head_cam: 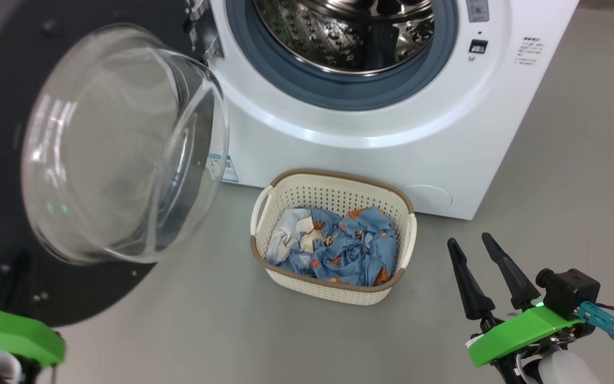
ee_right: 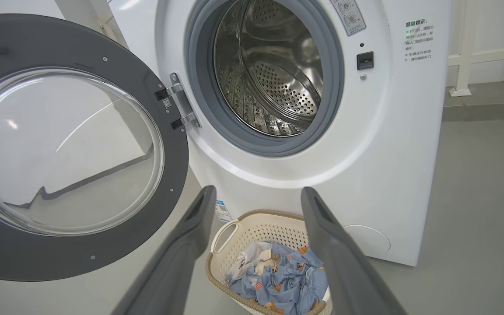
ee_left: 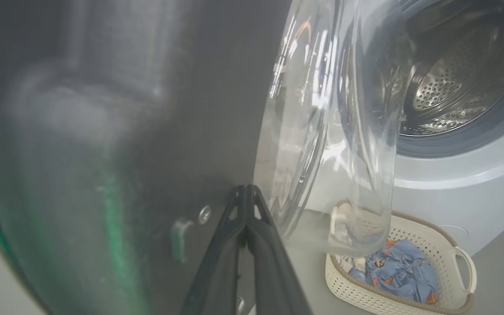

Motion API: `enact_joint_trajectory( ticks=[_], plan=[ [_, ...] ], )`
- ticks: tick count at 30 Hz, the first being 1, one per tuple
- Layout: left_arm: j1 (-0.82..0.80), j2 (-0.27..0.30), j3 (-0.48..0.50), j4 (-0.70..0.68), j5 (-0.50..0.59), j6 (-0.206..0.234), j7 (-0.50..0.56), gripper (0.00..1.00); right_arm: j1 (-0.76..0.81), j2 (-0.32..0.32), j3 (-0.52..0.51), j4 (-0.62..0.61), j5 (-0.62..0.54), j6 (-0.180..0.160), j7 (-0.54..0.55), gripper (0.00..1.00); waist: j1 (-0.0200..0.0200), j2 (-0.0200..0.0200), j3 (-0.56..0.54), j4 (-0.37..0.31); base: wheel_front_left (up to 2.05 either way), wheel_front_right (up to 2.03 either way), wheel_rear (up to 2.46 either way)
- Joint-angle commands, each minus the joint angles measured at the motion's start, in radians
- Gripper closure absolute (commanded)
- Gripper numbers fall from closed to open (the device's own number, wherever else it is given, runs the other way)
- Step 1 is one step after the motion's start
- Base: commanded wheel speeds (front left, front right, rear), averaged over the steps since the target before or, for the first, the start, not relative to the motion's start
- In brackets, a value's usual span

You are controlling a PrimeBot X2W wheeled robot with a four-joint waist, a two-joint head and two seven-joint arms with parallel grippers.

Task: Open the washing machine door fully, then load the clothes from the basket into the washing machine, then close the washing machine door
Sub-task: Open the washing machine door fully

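Door (head_cam: 120,144) open at the washing machine's (head_cam: 371,154) left; the left gripper (ee_left: 245,192), pressed together, sits at its dark inner face, probably to push it wider. The right gripper (head_cam: 469,241), spread, hovers near the basket (head_cam: 333,175) of clothes (head_cam: 339,245) on the floor, ready for loading.

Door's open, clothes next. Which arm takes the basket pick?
Probably right: the right pincer is open, aimed toward the clothes in the basket; the left pincer is shut at the washing machine door.
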Motion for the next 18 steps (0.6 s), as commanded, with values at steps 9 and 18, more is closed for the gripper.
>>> enact_joint_trajectory(
  ticks=[9, 18],
  plan=[
    [-0.148, 0.131, 0.087, 0.098, -0.025, 0.01, 0.027, 1.0, -0.057, 0.015, 0.013, -0.024, -0.019, 0.002, -0.012, 0.0, 0.0, 0.0, 0.046, 0.024, 0.0, 0.0, 0.0],
    [-0.3, 0.193, 0.059, 0.272, -0.002, -0.016, 0.038, 1.0, -0.089, 0.019, 0.01, -0.021, -0.025, 0.002, -0.012, 0.0, 0.0, 0.0, 0.079, 0.028, 0.0, 0.0, 0.0]
  ],
)
